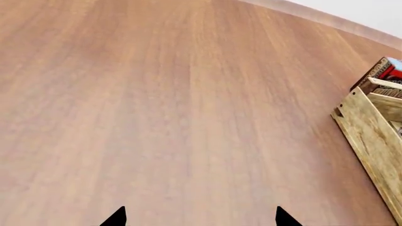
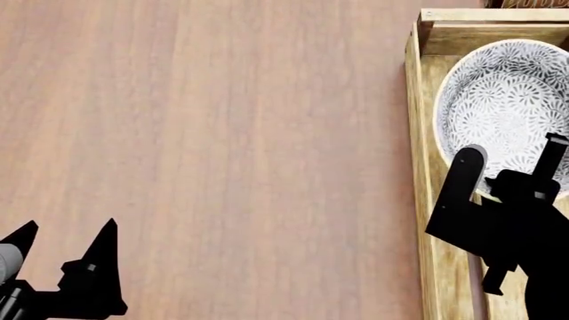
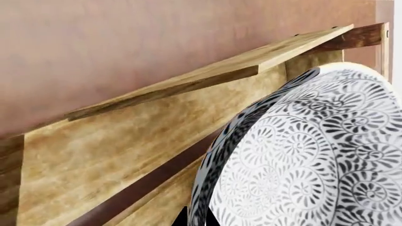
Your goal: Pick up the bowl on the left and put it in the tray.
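Placement step nearly complete: the bowl (image 2: 505, 107) sits inside the tray (image 2: 414, 133) near its far end, my right claw (image 2: 511, 175) grips its near rim, left claw (image 2: 64, 241) idle and wide over the table (image 2: 222, 133); next, release and lift clear
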Available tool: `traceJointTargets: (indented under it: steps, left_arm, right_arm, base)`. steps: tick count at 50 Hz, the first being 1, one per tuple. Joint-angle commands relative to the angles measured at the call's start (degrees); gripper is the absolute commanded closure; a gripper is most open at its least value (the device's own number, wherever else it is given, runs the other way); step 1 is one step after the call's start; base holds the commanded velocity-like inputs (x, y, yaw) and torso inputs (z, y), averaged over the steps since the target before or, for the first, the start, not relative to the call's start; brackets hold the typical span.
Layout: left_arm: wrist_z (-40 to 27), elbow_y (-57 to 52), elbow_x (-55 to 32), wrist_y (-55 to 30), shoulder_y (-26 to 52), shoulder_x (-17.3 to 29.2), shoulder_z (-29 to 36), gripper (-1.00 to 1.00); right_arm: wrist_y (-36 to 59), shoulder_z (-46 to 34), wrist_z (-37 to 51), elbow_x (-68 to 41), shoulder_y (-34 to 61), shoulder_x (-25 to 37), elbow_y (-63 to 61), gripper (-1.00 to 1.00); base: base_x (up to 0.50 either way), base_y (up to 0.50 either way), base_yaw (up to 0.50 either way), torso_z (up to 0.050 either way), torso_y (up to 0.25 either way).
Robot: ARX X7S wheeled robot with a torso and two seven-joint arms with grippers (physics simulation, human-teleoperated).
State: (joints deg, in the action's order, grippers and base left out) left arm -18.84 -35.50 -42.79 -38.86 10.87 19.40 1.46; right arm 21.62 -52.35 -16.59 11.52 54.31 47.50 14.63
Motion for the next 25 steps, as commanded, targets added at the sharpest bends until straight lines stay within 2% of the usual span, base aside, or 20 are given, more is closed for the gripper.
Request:
traceJointTargets:
  steps: [1,25]
  left_arm:
    - [-0.2,0.1,-0.2,0.2,-0.1,0.2,0.1,-1.0]
    - [-0.7,0.2,-0.5,0.4,0.2,0.6,0.5,-1.0]
  right_arm:
    - [-2.4,-0.2,1.4,1.1,0.1,-2.1,5.0,1.0]
    - [-3.8,-1.1,1.8,1.0,-0.7,-3.9,9.7,1.0]
  base:
    - [0.0,0.0,0.0,0.0,0.0]
    - [0.0,0.0,0.0,0.0,-0.001]
